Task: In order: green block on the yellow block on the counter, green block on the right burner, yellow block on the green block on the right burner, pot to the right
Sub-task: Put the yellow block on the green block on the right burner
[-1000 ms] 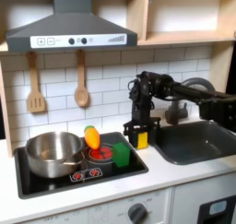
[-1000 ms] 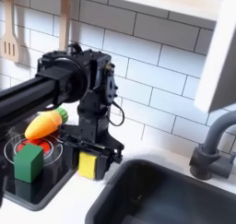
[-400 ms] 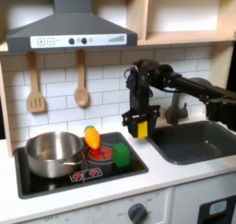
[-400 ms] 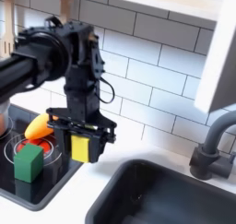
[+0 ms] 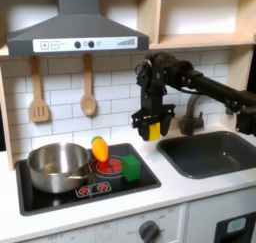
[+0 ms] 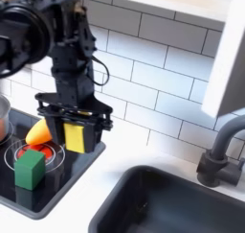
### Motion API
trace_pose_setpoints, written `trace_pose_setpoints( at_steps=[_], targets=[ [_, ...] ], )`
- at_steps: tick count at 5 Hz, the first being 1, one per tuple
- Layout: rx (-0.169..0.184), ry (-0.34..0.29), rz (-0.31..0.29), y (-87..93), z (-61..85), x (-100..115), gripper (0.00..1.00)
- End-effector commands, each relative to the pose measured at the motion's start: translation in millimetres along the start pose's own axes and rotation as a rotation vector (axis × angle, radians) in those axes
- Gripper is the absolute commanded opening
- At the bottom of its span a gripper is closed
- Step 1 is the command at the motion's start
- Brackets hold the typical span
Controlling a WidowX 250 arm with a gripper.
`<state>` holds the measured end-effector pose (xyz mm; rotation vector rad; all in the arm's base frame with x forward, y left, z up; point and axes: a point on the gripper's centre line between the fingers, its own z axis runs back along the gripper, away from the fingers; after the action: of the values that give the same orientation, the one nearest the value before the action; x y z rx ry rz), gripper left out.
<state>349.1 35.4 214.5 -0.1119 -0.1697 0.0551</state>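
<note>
1. the yellow block (image 6: pixel 75 136) is clamped between the fingers of the gripper (image 5: pixel 151 127) and held in the air, clear of the counter (image 5: pixel 190 189), just past the hob's edge on the second exterior view's right.
2. the green block (image 6: pixel 30 168) sits on the right burner (image 6: pixel 50 156), upright, with nothing on top of it.
3. judgement: the first two stages look done, since the green block lies on the burner. stage three is in hand: the yellow block is lifted but not yet stacked. the pot slide is outstanding.
4. the pot (image 5: pixel 57 167) stands on the hob toward the first exterior view's left, apart from the green block. its inside looks empty, though part of the floor is hidden by the near wall.
5. an orange-and-yellow toy (image 5: pixel 101 149) lies behind the green block, between it and the pot.
6. the sink (image 5: pixel 215 153) on the first exterior view's right holds nothing visible.
</note>
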Motion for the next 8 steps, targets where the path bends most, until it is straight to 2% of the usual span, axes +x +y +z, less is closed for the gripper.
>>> trace_pose_setpoints(
  at_steps=[1, 3, 4, 6, 8],
  targets=[
    [0.021, -0.012, -0.003, 22.7, 1.0, -8, 0.00],
    [0.035, -0.018, -0.011, 42.7, -4.2, -13, 0.00],
    [0.033, -0.011, -0.017, 47.0, -8.2, -18, 0.00],
    [0.044, -0.010, -0.036, 48.3, -12.7, -26, 0.00],
    [0.075, -0.020, -0.035, 52.6, -18.4, -24, 0.00]
  ],
)
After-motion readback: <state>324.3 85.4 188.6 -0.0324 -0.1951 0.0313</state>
